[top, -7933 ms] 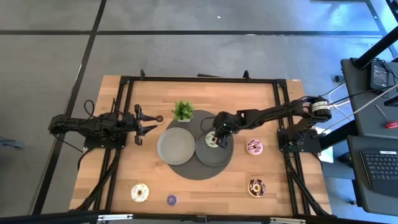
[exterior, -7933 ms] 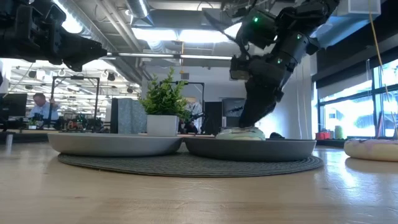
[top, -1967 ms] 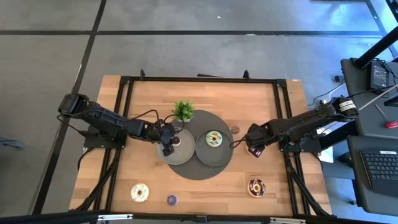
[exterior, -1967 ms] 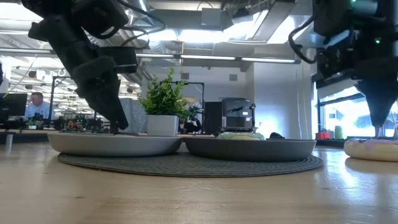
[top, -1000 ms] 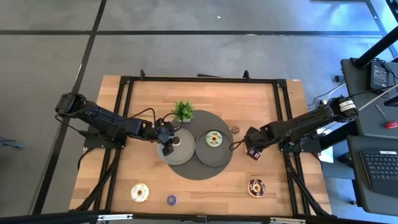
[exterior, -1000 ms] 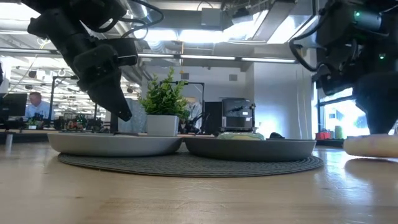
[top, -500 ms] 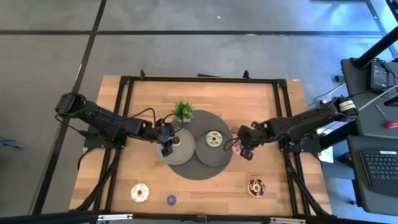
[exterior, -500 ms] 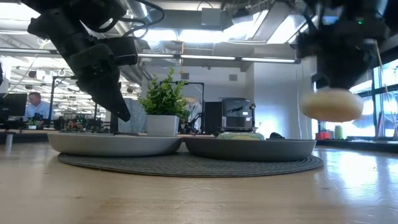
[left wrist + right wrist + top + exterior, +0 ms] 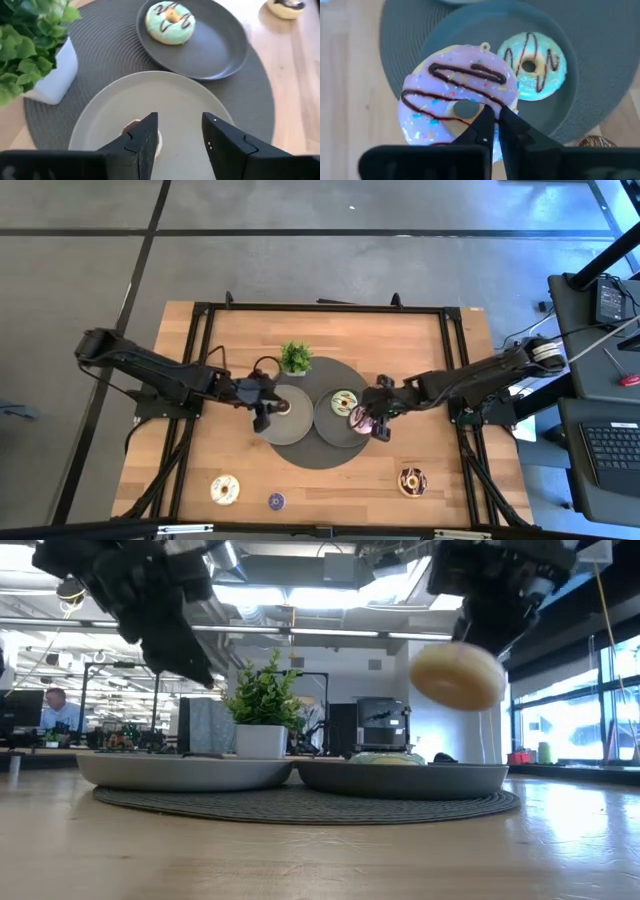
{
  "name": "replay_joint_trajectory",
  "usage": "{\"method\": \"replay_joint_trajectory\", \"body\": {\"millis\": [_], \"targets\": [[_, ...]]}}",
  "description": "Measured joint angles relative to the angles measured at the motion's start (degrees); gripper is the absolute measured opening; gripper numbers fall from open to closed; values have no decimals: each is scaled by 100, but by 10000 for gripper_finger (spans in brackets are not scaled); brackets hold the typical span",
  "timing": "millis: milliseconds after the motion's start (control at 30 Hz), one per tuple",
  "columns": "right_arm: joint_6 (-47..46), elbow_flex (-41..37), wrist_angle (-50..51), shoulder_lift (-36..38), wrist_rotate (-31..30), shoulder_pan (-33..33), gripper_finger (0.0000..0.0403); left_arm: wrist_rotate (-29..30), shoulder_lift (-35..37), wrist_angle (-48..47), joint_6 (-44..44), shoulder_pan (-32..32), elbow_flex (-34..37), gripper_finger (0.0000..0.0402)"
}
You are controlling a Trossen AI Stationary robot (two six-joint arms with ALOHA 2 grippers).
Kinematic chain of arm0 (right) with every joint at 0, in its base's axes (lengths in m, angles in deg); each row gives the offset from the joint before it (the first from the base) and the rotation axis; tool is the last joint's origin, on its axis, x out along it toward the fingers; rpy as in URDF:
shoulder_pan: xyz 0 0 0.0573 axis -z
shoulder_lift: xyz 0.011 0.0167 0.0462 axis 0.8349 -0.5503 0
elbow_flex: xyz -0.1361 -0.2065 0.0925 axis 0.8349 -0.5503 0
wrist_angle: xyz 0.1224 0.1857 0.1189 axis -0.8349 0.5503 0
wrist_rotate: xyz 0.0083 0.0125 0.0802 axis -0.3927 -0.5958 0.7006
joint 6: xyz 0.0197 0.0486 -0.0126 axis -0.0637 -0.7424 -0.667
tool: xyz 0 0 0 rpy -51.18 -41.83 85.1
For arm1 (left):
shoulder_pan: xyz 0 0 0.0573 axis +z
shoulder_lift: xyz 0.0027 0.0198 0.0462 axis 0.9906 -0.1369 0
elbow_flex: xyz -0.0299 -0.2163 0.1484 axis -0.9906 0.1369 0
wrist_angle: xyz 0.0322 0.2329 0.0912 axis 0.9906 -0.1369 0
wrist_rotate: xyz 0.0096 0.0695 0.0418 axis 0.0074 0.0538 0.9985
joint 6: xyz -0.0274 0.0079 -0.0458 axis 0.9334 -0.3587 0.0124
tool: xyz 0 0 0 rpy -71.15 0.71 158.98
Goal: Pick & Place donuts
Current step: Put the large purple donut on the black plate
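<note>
Pink donut (image 9: 457, 107) now airborne in right gripper (image 9: 495, 122), unlabelled.

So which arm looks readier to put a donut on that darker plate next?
The right one, I'd say. The right gripper is shut on the pink donut, held in the air by the dark plate. The left gripper is open and empty over the lighter plate.

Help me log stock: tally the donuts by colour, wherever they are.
Green donut: 1
Pink donut: 1
Cream donut: 1
Chocolate donut: 1
Purple donut: 1
Brown donuts: 2
Total: 7
</note>
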Motion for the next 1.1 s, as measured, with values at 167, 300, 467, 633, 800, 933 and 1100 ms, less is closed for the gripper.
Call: {"method": "replay_joint_trajectory", "body": {"millis": [167,300,467,633,800,933,1100], "targets": [[239,282,37,-628,3,0,28,-2,216,-25,2,-235,-2,152],[360,480,111,-1007,3,0,29,-15,215,-20,46,-424,-2,151],[361,537,159,-1325,5,0,29,20,191,-8,52,-606,-2,148],[359,537,200,-1501,11,0,30,26,191,10,52,-729,-2,152],[359,537,238,-1547,18,0,30,27,79,678,50,-812,-1,150],[361,537,246,-1553,18,0,30,24,-59,1176,-238,-887,-2,148],[378,537,253,-1553,18,0,31,22,-247,1292,-445,-999,-2,152]]}}
